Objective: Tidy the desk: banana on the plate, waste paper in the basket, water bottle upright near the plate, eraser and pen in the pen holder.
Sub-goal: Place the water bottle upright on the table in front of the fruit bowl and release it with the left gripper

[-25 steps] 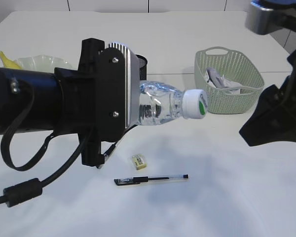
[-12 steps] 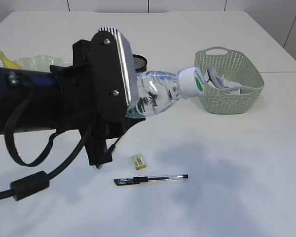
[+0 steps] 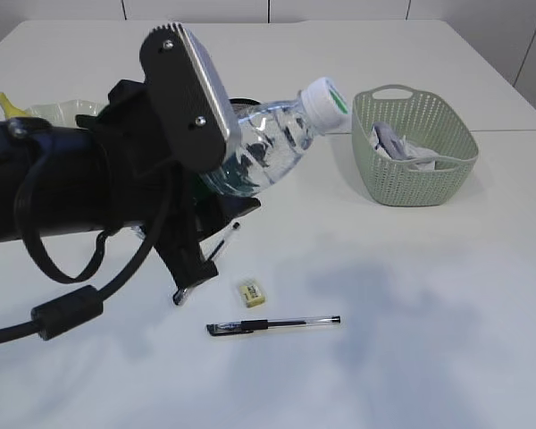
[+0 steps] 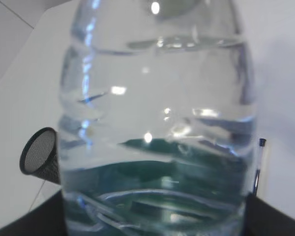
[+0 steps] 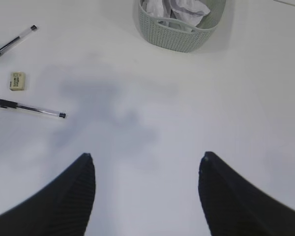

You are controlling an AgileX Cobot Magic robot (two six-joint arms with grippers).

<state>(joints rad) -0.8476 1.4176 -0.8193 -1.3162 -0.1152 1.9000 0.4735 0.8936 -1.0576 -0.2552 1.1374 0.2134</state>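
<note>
Your left fingers (image 3: 228, 183) are grasping the bottle (image 3: 272, 147) up in the air, tilted, cap toward the basket (image 3: 414, 147). Your right fingers (image 5: 146, 194) are spread apart and empty above the worktop (image 5: 152, 113). The eraser (image 3: 250, 292) lies beside a pen (image 3: 272, 324).

My left arm (image 3: 45, 183) is showing as a thick matte-black tube ending in a blocky black wrist housing (image 3: 138, 152). A flat rounded black plate (image 3: 189, 94) with a ribbed silver edge and two small silver screws is sitting on its outer face. A black cable (image 3: 67, 308) carrying a cylindrical ferrite bead is looping beneath. On my right gripper (image 5: 146, 189), two dark fingers (image 5: 73, 194) with finely ribbed inner faces are tapering to rounded tips.
</note>
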